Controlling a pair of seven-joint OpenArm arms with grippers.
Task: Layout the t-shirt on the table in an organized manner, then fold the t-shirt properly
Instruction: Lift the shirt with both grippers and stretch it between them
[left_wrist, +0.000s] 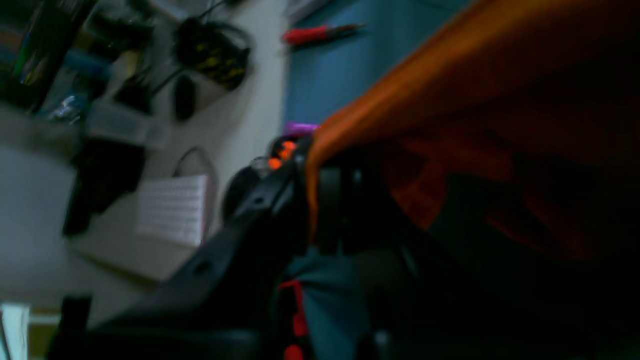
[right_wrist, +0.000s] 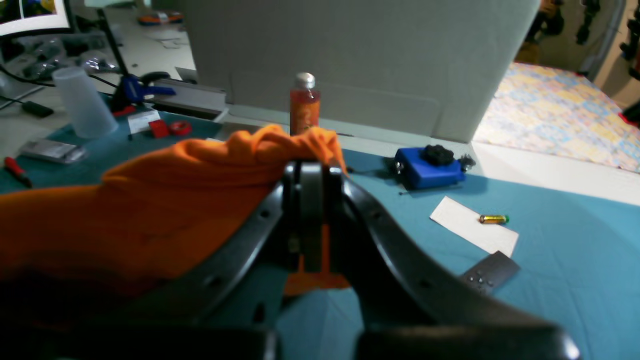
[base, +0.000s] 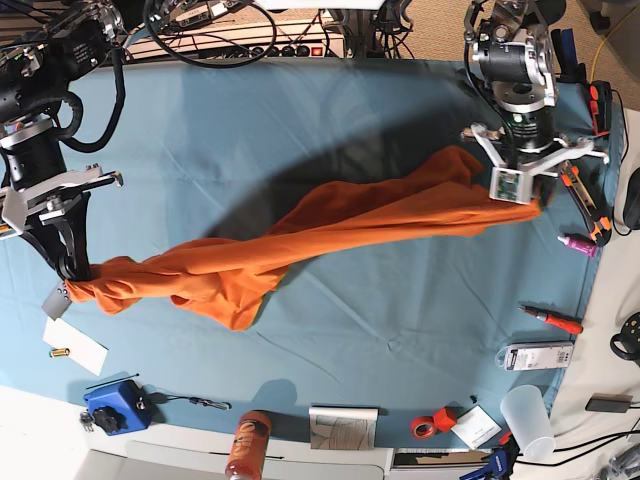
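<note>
The right gripper (base: 72, 272), a black 2-fingered claw on the base view's left, is pinched tight on 1 end of the t-shirt (base: 300, 235), high above the table (base: 300, 110). The left gripper (base: 520, 190), on that view's right, is likewise clamped on the opposite end and holds it lower, so the cloth hangs between them as a long, twisted rope of bright orange. The right wrist view shows the fabric bunched in soft rounded folds over the closed black jaws; the left wrist view is dark and blurred, showing a broad stretch of orange cloth caught at the jaw tips. The shirt is thin, limp knit, with a loose flap drooping near the middle onto the smooth light-blue table cover. This looks like the laying-out step: the shirt is stretched but not yet flat, and no folding has begun. The next move likely calls for lowering both ends together while keeping tension, so the twisted body spreads open instead of staying roped. Small clutter lies along the table edges, including a white slip of paper (base: 75, 346), a blue box (base: 112, 405) and an orange bottle (base: 246, 446).
</note>
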